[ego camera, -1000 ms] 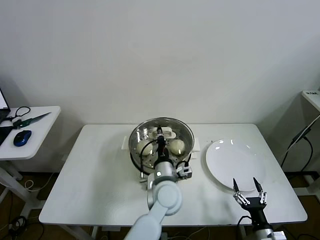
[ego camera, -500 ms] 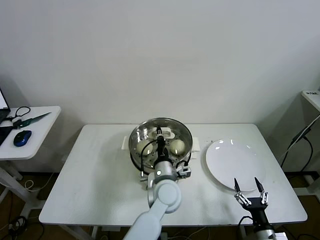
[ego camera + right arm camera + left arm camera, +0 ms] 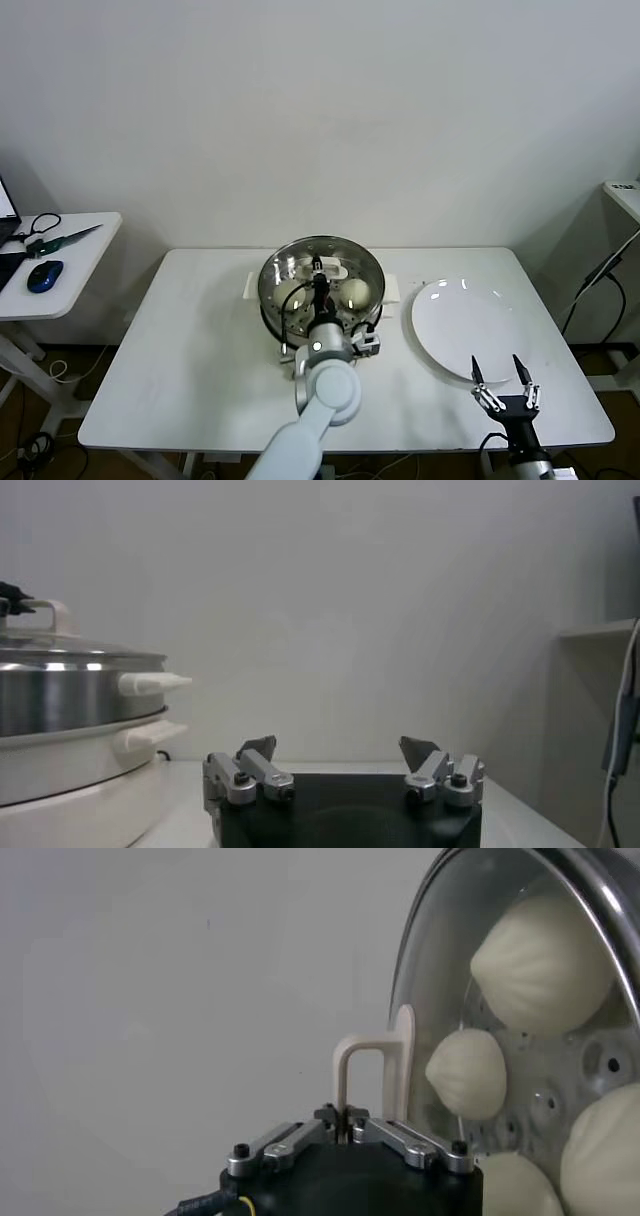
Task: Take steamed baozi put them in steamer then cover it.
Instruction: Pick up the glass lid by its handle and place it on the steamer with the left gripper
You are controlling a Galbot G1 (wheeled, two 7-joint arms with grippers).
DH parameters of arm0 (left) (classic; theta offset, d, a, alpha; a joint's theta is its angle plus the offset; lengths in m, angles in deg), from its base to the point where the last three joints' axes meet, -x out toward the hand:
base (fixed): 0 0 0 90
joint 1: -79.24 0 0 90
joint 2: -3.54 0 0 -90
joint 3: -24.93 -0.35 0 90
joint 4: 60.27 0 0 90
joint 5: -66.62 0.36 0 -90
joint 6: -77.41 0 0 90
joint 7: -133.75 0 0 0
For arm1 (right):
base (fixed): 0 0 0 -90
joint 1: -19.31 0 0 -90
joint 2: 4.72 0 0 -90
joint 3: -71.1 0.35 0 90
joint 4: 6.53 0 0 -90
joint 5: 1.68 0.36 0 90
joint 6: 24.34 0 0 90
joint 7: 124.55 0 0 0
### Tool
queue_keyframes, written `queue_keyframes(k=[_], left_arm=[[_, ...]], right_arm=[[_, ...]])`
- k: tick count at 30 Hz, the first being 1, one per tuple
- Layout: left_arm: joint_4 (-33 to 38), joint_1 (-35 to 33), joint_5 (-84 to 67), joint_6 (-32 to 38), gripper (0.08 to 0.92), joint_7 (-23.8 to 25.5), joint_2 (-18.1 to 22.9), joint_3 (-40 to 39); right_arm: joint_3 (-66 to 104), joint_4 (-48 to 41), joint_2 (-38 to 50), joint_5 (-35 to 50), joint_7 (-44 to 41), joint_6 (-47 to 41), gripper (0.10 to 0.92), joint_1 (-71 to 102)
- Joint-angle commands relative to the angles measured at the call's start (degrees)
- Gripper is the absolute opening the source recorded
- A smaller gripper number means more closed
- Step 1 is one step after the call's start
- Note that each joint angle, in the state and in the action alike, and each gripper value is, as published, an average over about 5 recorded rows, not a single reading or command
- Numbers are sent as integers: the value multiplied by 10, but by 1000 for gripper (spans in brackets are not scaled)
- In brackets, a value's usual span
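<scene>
The cover (image 3: 322, 272) sat flat on the steamer (image 3: 275, 310) at the table's (image 3: 190, 350) twelve o'clock, four baozi (image 3: 545, 963) showing white through the glass. The left gripper (image 3: 319, 272) stayed where it was a second ago, jaws pinched together on the cover's white handle (image 3: 372, 1073). And the right gripper (image 3: 506, 390)? It had barely moved, still near five o'clock, beside the empty plate (image 3: 470, 325), fingers spread wide, holding nothing. Nothing else on the table had shifted.
</scene>
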Motion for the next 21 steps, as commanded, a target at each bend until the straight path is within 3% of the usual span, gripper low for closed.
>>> queue_keyframes(k=[1,7,14,21], left_arm=[[18,-4,-19,-4,162,11,28,-1],[65,-13,-62,-11,320,26,21,-13],[141,-41,-139,-15,520,27,-26,-22],[211,-68,-241,8,727,-28,-77,4]], right_arm=[[0,3,-2,1,7,-2,823,1],[-8,14,0,7,34,-31,823,4],[-40,17,32,3,79,-42,823,12],[-55,12,34,0,85,-46,823,8]])
